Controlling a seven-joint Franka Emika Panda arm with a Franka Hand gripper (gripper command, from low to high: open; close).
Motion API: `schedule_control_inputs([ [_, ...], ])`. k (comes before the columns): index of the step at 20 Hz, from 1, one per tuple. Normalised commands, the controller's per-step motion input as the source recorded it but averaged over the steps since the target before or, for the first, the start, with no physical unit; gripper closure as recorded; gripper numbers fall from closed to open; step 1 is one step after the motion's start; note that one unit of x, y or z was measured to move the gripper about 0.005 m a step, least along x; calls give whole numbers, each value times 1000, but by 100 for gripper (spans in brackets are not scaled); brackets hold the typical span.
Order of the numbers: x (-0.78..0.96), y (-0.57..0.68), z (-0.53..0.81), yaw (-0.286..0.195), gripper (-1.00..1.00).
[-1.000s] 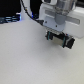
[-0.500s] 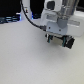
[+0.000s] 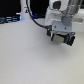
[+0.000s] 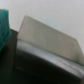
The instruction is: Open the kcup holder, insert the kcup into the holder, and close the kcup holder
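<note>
Gripper above the table

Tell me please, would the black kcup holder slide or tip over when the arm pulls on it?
The kcup holder is not clearly in view, so I cannot tell if it will tip easily. On a smooth white table it may slide when pulled.
</note>
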Motion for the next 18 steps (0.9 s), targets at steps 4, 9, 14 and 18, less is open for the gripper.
schedule_control_inputs([
  [4, -414, 379, -66, 132, -100],
  [9, -390, 645, 60, 51, -100],
  [14, -472, 663, 47, 52, -100],
  [18, -516, 631, 34, 59, -100],
])
